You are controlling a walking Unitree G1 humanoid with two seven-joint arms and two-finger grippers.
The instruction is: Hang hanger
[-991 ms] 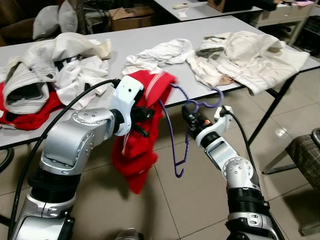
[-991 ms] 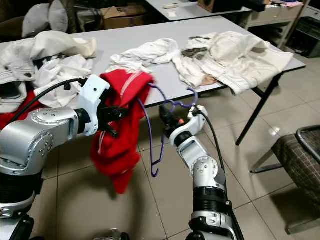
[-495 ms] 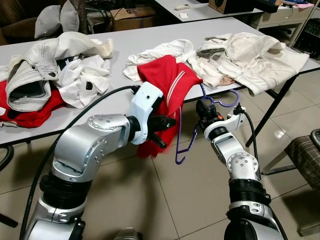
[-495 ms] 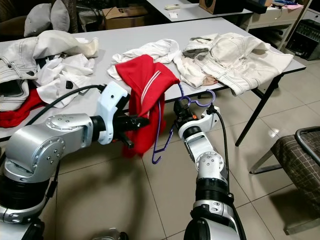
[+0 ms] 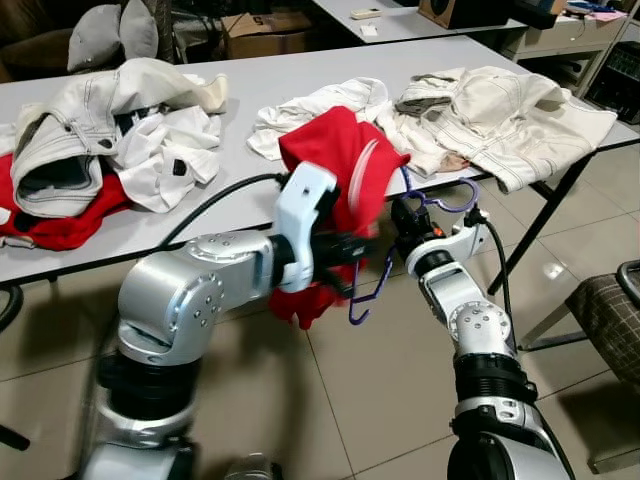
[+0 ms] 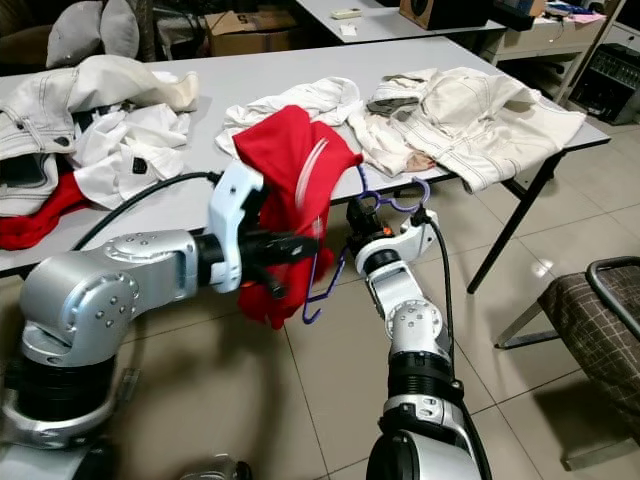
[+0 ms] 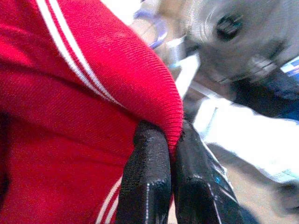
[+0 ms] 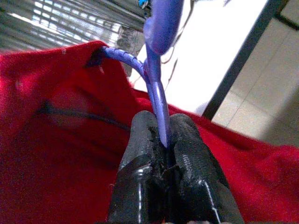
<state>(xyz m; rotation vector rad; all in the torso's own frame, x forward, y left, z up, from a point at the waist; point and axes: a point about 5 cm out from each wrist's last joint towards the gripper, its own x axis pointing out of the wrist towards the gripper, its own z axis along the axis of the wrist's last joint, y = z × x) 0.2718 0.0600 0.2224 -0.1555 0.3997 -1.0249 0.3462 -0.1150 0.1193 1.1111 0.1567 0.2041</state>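
Red striped garment and purple wire hanger held at the desk's front edge

Wrist views show the pinches: left gripper point(image 7: 170, 149) clamps the red garment point(image 5: 335, 160); right gripper point(image 8: 163, 140) clamps the purple wire hanger point(image 8: 156, 70).

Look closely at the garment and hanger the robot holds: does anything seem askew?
Yes. The red garment sits bunched on one end of the purple hanger, whose other end pokes out bare below. The left gripper pinches a hem; the right gripper clamps the hanger.
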